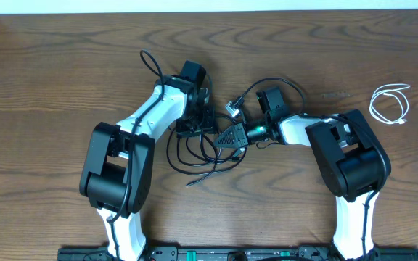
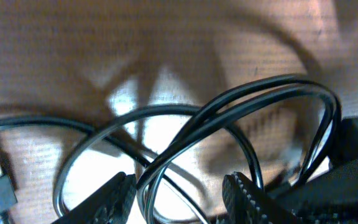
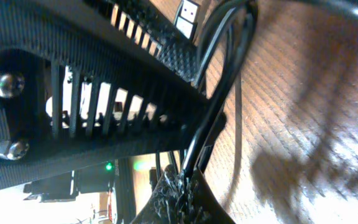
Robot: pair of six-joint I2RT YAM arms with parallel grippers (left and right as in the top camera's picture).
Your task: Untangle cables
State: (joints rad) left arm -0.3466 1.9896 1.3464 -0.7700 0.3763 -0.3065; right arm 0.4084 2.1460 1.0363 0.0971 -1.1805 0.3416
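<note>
Black cable (image 3: 216, 99) clamped in right pincer (image 3: 180, 186); white cable (image 1: 374, 101) well apart, rightward.

1. Two robot arms are showing: one left arm (image 1: 147, 116) and one right arm (image 1: 343, 148).
2. Two claws are showing: one left claw (image 1: 197, 129) and one right claw (image 1: 225, 139).
3. Two cables are lying there: one black cable (image 1: 194, 156) and one white cable (image 1: 390, 104).
4. One desk (image 1: 49, 72) is carrying everything.

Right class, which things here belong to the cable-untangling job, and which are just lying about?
Job:
black cable, pinched in the right gripper
white cable, coiled on its own
left gripper, open around black loops

Just there:
wooden table
arm's own thick wire
</note>
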